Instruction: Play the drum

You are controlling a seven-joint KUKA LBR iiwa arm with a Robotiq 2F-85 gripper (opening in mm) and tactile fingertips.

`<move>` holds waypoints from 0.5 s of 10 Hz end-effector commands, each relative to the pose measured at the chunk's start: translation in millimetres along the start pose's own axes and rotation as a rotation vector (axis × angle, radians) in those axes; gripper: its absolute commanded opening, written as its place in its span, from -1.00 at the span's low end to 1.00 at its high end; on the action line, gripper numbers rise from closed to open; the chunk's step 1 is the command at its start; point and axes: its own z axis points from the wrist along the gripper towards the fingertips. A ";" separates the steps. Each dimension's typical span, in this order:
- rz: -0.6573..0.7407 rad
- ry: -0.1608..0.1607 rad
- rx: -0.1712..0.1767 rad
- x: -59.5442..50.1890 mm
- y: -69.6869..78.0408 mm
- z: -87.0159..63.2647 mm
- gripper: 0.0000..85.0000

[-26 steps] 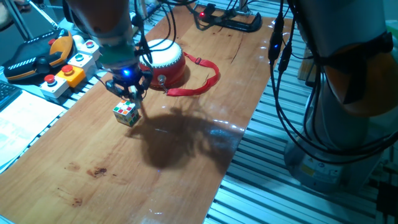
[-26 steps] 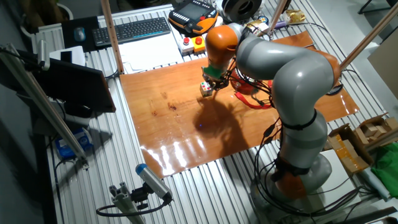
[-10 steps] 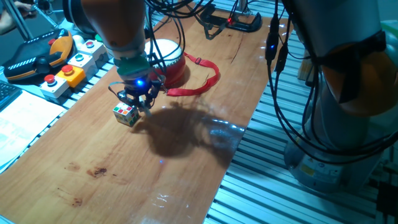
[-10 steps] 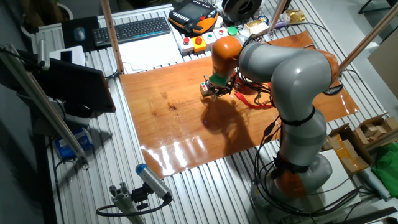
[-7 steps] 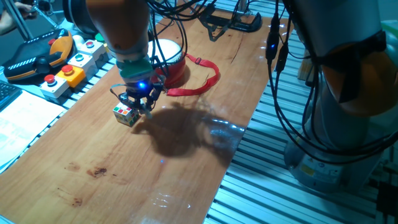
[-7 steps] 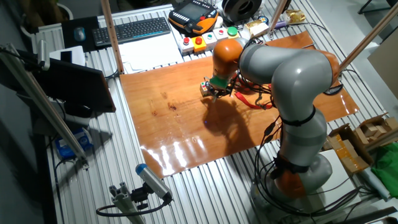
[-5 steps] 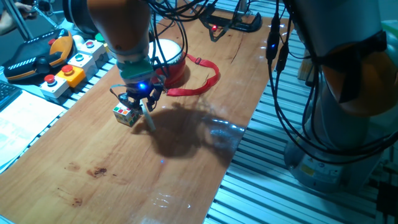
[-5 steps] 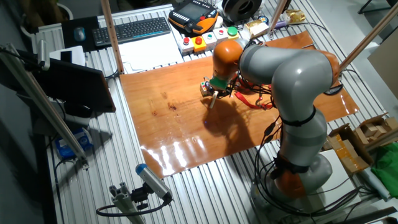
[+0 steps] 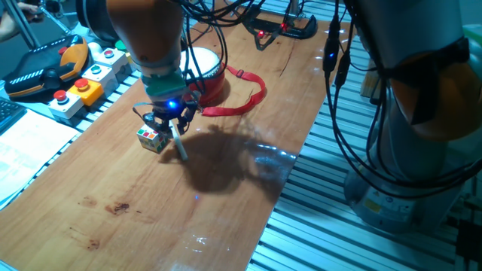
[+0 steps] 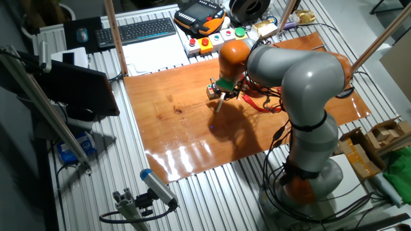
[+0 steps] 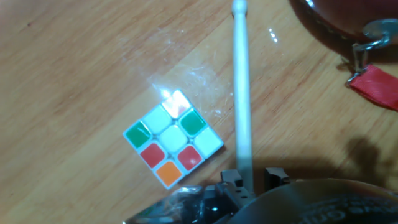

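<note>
Drumstick [image 11: 241, 93] first: we see a pale, thin stick running from between the gripper's [image 11: 252, 182] fingers out along the wooden table [image 9: 226, 203], its rounded tip at the top of the hand view. The jaws are part open around the near end of the stick. In one fixed view the gripper [image 9: 170, 122] hangs low over the table with a blue light glowing on the hand, and the stick [image 9: 179, 143] slants down from it toward the wood. Just beside the fingers sits a small multicoloured cube [image 9: 153, 138] (white, green, red and orange squares on its top face in the hand view [image 11: 173, 146]). We find the drum [image 9: 203, 74] just behind the gripper, upright, its white skin partly hidden by the arm, with its red strap [image 9: 245, 94] looped out on the table. Only the drum's dark red edge [image 11: 336, 25] and metal ring [image 11: 379, 31] reach the hand view's corner.
</note>
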 end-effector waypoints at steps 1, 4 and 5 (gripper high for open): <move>0.016 0.016 -0.001 -2.9 -0.4 -20.2 -0.33; 0.048 0.020 0.002 -10.9 -10.1 -66.9 -0.44; 0.049 0.027 -0.004 -16.9 -15.5 -82.3 -0.51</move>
